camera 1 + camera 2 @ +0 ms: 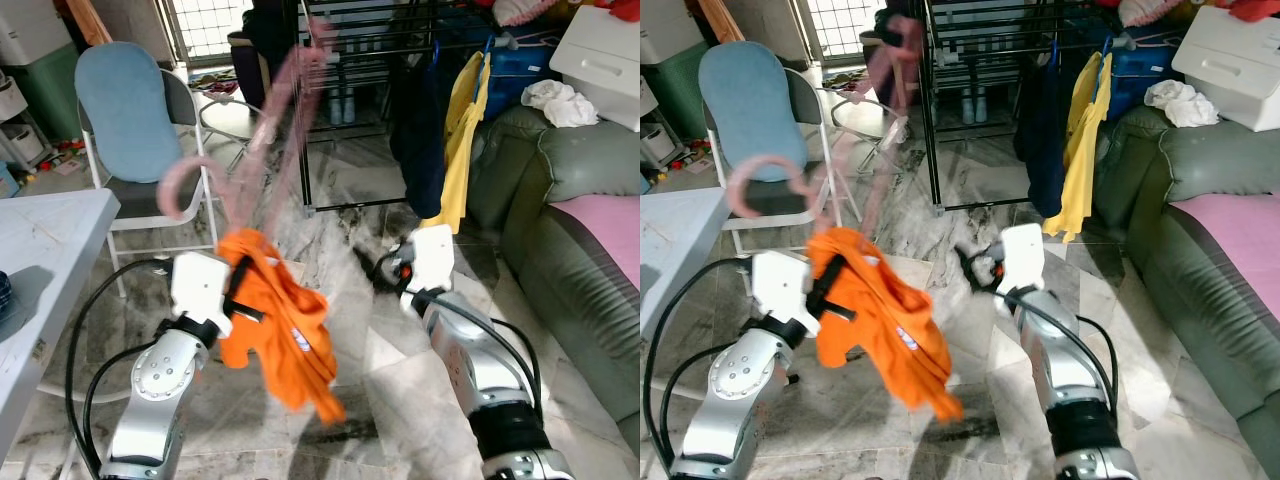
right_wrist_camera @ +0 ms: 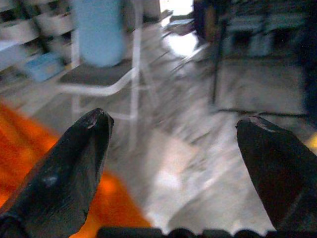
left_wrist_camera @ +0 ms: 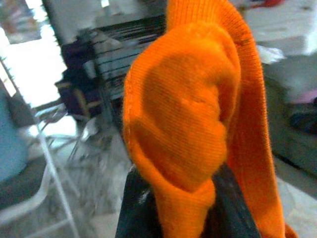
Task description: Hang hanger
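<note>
Before the drying rack (image 1: 370,60), the left gripper (image 1: 240,285) pinches the orange shirt (image 1: 285,335) on its pink hanger (image 1: 250,150); the right gripper (image 2: 173,163) is spread empty. Next comes hooking it onto a rail.

left hand (image 1: 243,290) clamped on cloth, right hand (image 2: 173,148) raised, fingers spread

A marble-patterned floor (image 1: 400,380) carries a blue-backed chair (image 1: 130,130) and a black drying rack (image 1: 360,110).

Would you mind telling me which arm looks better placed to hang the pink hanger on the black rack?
Left, probably: the left gripper is shut on the orange shirt draped on the pink plastic hanger. The right gripper is open, holding nothing.
</note>
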Robot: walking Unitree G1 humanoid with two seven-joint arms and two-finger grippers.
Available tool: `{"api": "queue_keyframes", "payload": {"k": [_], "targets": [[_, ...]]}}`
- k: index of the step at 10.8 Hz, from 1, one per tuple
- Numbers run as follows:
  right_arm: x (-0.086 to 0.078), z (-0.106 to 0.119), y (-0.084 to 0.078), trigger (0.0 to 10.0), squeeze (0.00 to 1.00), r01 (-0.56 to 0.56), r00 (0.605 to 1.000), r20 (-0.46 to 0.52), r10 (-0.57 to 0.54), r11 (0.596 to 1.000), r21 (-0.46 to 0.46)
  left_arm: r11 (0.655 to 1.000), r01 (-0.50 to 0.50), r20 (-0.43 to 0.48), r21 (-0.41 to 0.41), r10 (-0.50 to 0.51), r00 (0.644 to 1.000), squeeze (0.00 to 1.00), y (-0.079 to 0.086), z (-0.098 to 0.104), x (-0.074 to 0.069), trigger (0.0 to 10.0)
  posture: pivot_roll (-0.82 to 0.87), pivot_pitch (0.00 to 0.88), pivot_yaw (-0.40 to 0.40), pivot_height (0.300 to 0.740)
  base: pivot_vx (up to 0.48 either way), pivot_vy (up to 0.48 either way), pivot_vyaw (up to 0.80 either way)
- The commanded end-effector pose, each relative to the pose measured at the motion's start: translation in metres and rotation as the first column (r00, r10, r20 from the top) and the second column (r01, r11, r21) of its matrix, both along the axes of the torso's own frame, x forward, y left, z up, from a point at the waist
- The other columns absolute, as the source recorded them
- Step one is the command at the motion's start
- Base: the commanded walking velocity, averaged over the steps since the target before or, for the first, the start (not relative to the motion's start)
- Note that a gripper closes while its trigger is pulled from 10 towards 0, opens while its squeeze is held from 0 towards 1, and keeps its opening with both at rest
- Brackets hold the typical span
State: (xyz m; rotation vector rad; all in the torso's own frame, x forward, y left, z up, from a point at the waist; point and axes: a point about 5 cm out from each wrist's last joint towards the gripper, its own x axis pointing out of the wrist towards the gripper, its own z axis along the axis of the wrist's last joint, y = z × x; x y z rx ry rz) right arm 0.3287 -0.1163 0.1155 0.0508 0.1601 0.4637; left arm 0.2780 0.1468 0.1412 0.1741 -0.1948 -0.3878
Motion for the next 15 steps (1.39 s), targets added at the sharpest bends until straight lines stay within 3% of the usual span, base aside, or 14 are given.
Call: {"api": "queue_keyframes", "payload": {"k": [1,3,4,6,8,11,12,14,15], "targets": [[-0.001,0.007,0.003,10.0,0.00,-0.069,0.998,-0.004,0.069,0.997,0.021,0.997,0.041,0.107,0.062,-0.047,0.993,0.00,0.000,0.021,0.005,0.0,-0.02,0.000,0.064,0.740,0.000,0.000,0.00],[-0.004,0.011,0.012,10.0,0.00,-0.220,0.974,-0.035,0.222,0.974,0.056,0.984,0.087,0.170,0.154,-0.113,0.979,0.00,0.001,0.039,0.013,0.0,-0.02,0.000,0.062,0.740,0.000,0.000,0.00],[-0.010,0.016,0.024,10.0,0.00,-0.346,0.937,-0.033,0.348,0.936,0.062,0.983,0.103,0.227,0.154,-0.137,0.964,0.00,-0.005,0.056,0.017,0.0,-0.02,0.000,0.062,0.740,0.000,0.000,0.00],[-0.012,0.012,0.029,10.0,0.00,-0.376,0.923,-0.061,0.380,0.924,0.070,0.977,0.160,0.246,0.140,-0.191,0.950,0.00,-0.019,0.061,0.013,0.0,-0.02,0.000,0.062,0.740,0.000,0.000,0.00],[-0.007,0.009,0.027,10.0,0.00,-0.352,0.932,-0.078,0.355,0.935,0.049,0.970,0.216,0.269,0.113,-0.239,0.933,0.00,-0.030,0.067,0.007,0.0,-0.02,0.000,0.063,0.740,0.000,0.000,0.00],[0.003,-0.005,0.007,10.0,0.00,-0.163,0.972,-0.170,0.164,0.986,0.020,0.967,0.235,0.331,0.097,-0.254,0.909,0.00,-0.029,0.088,-0.001,0.0,-0.01,0.000,0.061,0.740,0.000,0.000,0.00],[0.004,-0.017,-0.004,0.0,0.00,-0.078,0.967,-0.242,0.075,0.997,-0.002,0.973,0.215,0.335,0.088,-0.232,0.913,0.00,-0.024,0.091,-0.001,0.0,-0.01,0.000,0.056,0.740,0.000,0.000,0.00],[0.005,-0.021,-0.024,0.0,0.00,0.017,0.964,-0.267,-0.015,1.000,0.004,0.981,0.160,0.300,0.106,-0.185,0.936,0.00,-0.006,0.081,0.000,0.0,-0.01,0.000,0.050,0.740,0.000,0.000,0.00],[0.009,-0.017,-0.044,0.0,0.00,0.089,0.962,-0.257,-0.091,0.996,-0.019,0.981,0.141,0.270,0.134,-0.173,0.947,0.00,0.002,0.070,0.000,0.0,-0.01,0.000,0.050,0.740,0.000,0.000,0.00]]}}
